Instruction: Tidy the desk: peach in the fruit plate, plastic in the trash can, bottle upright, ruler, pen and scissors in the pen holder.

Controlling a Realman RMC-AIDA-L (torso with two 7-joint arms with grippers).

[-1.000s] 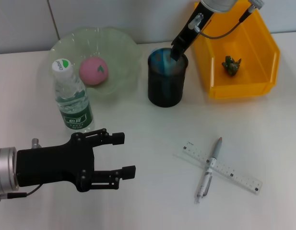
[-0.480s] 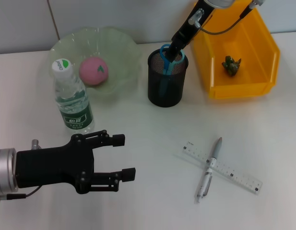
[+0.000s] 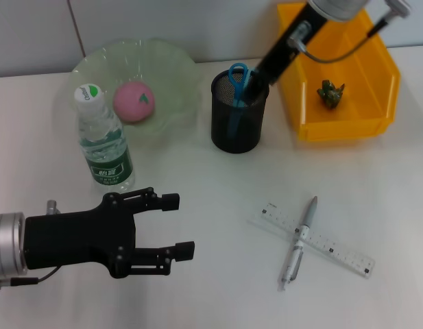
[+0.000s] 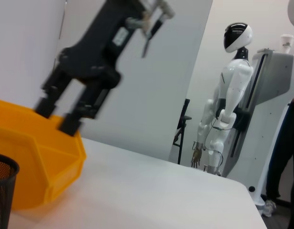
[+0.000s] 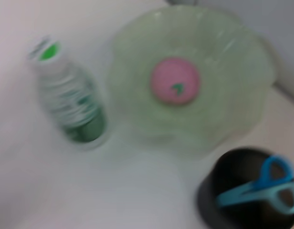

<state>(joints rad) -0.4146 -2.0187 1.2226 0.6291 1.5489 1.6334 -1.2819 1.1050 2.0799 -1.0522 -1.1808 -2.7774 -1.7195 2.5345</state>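
The blue scissors are being held by the mesh pen holder. The right gripper is positioned just beside its rim, fingers apart and empty. The left gripper is being kept open over the table.

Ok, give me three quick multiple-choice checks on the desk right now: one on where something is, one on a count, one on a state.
1. Where are the scissors?
A. Lying on the table beside the ruler
B. Standing in the pen holder
C. In the yellow bin

2. How many task items lie loose on the table, outside any container?
A. None
B. Three
C. Four

3. How does the water bottle stand?
A. Upright, cap on
B. Lying on its side
C. Tipped into the fruit plate

Answers:
1 B: the blue scissors stick out of the black mesh pen holder, with the right gripper just beside its rim.
2 B: only the ruler, the pen lying across it and the water bottle remain.
3 A: the water bottle stands upright beside the fruit plate holding the peach.
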